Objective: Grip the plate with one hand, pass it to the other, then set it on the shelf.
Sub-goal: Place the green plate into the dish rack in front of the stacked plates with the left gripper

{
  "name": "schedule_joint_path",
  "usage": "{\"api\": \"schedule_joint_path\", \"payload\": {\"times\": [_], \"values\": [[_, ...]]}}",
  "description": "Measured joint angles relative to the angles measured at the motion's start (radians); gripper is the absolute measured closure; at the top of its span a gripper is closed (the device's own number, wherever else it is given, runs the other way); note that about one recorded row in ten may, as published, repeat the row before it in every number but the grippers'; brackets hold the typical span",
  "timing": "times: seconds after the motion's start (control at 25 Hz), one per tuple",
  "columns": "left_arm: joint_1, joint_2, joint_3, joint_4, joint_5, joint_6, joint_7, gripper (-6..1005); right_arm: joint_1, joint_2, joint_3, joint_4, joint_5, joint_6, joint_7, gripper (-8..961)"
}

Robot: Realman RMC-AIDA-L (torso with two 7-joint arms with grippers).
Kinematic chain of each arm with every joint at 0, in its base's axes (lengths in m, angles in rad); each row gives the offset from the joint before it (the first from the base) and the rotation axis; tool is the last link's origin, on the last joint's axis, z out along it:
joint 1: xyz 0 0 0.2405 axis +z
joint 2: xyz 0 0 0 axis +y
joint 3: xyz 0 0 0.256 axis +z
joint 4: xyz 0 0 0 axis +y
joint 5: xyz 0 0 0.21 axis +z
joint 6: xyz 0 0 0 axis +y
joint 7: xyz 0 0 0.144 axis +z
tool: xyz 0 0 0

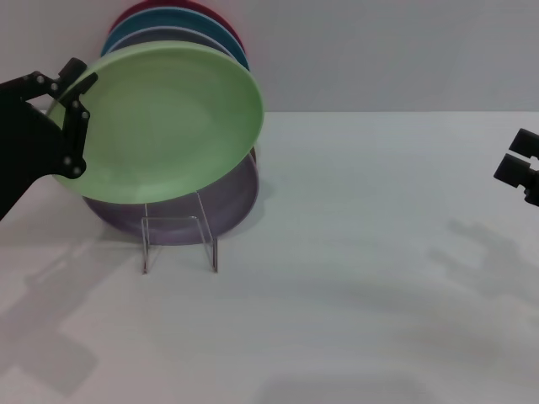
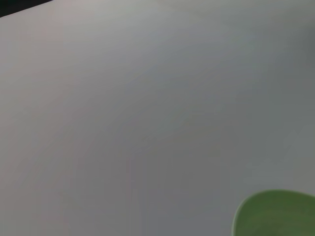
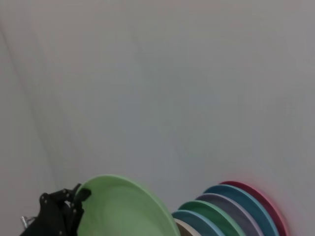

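Note:
The pale mint-green plate point(image 1: 168, 122) hangs tilted in the air just above the wire plate rack point(image 1: 178, 244), in front of the plates standing there. My left gripper point(image 1: 76, 118) is shut on the plate's left rim, one black finger in front of the rim and one behind it. The plate also shows in the left wrist view point(image 2: 275, 214) and in the right wrist view point(image 3: 123, 206), where the left gripper point(image 3: 74, 201) clamps its edge. My right gripper point(image 1: 524, 168) sits at the far right edge of the head view, well away from the plate and only partly in view.
A lavender plate point(image 1: 227, 202) stands in the rack behind the held plate, with a blue plate point(image 1: 168, 21) and a crimson plate point(image 1: 181, 7) farther back. The right wrist view shows several coloured plates point(image 3: 231, 211) in a row. The white table point(image 1: 362, 295) stretches to the right.

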Motion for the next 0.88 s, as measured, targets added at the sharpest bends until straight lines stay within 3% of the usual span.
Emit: {"api": "schedule_joint_path", "payload": {"times": [0.2, 0.88], "values": [[-0.003, 0.011, 0.022, 0.006, 0.0, -0.001, 0.0, 945, -0.008, 0.003, 0.0, -0.002, 0.013, 0.015, 0.004, 210], [-0.007, -0.007, 0.05, 0.03, 0.002, -0.079, 0.023, 918, -0.009, 0.003, -0.013, -0.004, 0.02, 0.024, 0.007, 210]]}}
